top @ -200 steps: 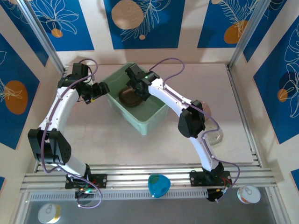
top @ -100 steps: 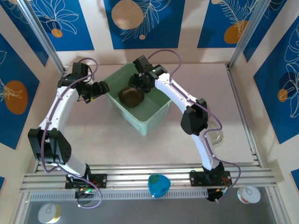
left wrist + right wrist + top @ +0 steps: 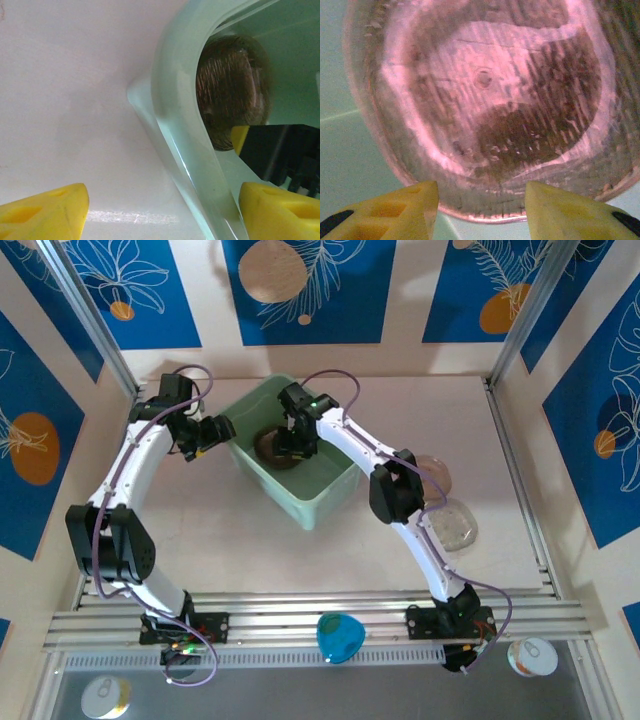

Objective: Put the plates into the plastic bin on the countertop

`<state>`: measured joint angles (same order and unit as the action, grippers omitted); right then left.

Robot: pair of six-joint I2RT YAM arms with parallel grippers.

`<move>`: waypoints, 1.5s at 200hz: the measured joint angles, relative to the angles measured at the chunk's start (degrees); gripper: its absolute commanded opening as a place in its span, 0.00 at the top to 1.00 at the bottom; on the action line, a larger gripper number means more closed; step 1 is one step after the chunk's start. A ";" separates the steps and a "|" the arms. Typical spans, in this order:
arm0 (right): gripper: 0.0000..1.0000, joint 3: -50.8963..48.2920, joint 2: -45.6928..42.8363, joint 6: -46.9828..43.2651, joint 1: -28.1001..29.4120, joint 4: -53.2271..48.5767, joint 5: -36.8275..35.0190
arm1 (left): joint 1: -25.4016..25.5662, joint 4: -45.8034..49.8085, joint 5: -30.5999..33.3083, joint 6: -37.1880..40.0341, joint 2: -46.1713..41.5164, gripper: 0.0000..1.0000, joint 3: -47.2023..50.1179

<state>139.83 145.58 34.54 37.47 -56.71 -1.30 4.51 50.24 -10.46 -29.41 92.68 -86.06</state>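
**A:** From above, where do the plates lie?

**B:** A dark brownish stack (image 3: 266, 444) sits inside the plastic bin (image 3: 330, 490), toward its far-left wall. The right gripper (image 3: 290, 447) reaches down into the bin and covers the stack's right side, so I can't count the plates. On the countertop (image 3: 250, 550) to the right lie a pinkish plate (image 3: 438, 475), partly hidden behind the right arm's elbow, and a clear plate (image 3: 460, 525) nearer the front, its left edge crossed by the same arm.

**A:** And the left gripper?

**B:** The left gripper (image 3: 212, 430) hangs at the bin's left corner. From this height its fingers are too small to judge.

**A:** What about its wrist camera?

**B:** Its two yellow fingertips (image 3: 45, 210), both cut off by the bottom edge, stand wide apart. The bin's rolled rim runs up between them, and neither visibly touches it. Past the rim the brownish stack looks blurred. Its lower edge is hidden by the right gripper's black body and one yellow finger.

**A:** And the right wrist camera?

**B:** The top plate of the stack lies close under the lens, ribbed and blurred, with its far and right rims cut off. The right gripper's yellow tips (image 3: 395, 210) stand apart at the near rim, clamping nothing. I cannot tell whether they touch the plate. The green bin floor shows at the left.
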 measured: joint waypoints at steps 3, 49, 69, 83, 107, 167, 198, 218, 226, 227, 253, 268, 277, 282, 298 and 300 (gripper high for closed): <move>0.50 0.28 0.31 -0.04 0.00 0.04 0.02 | 0.00 0.00 0.00 0.00 0.09 0.21 -0.04; 0.50 3.04 2.78 -1.29 -0.46 -0.02 -1.75 | 0.00 0.31 0.04 0.00 0.52 0.22 -0.68; 0.51 3.87 2.78 -1.64 -0.81 -0.37 -3.28 | 0.00 0.22 0.15 -0.02 0.52 0.22 -1.01; 0.50 4.17 2.75 -1.90 -0.96 -0.44 -3.85 | 0.00 0.24 0.20 -0.02 0.57 0.22 -1.01; 0.48 4.17 2.16 -1.95 -1.07 -0.57 -4.26 | 0.00 0.24 0.20 -0.04 1.11 0.22 -1.01; 0.43 4.15 -5.77 -2.01 -1.11 2.14 -3.72 | 0.00 0.20 0.20 -0.04 1.36 0.22 -1.11; 0.43 4.17 -10.51 -1.64 -1.90 3.72 -0.70 | 0.00 0.15 0.17 -0.15 1.36 0.22 -1.11; 0.43 4.09 -12.85 -1.40 -3.43 3.69 1.84 | 0.00 -0.13 0.17 -0.24 1.36 0.22 -1.11; 0.44 3.52 -14.01 -1.44 -4.15 3.69 2.29 | 0.00 -0.28 0.17 -0.24 1.29 0.22 -1.09; 0.44 3.32 -14.23 -1.46 -4.28 3.72 2.38 | 0.00 -0.33 0.17 -0.24 1.27 0.22 -1.09; 0.44 -3.74 -21.49 -1.51 -6.40 3.87 3.10 | 0.00 -1.62 0.15 -0.70 -0.17 0.22 0.26; 0.45 -9.68 -27.45 -1.44 -7.74 4.15 3.32 | 0.00 -2.25 0.11 -1.07 -1.95 0.22 1.70; 0.45 -13.25 -31.06 -1.42 -8.57 4.35 3.41 | 0.00 -2.91 -0.02 -1.49 -3.15 0.22 2.69; 0.45 -15.52 -33.55 -1.44 -9.16 4.44 3.43 | 0.00 -3.19 -0.07 -1.60 -4.00 0.21 3.28; 0.45 -22.58 -40.59 -1.44 -10.86 4.37 3.39 | 0.00 -4.39 -0.11 -2.03 -6.27 0.21 5.22; 0.45 -23.47 -41.55 -1.44 -11.17 4.22 3.32 | 0.00 -4.42 -0.13 -2.05 -6.47 0.21 5.35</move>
<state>116.36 104.03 33.10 26.30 -52.49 2.02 4.51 45.82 -10.59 -31.46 86.21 -80.71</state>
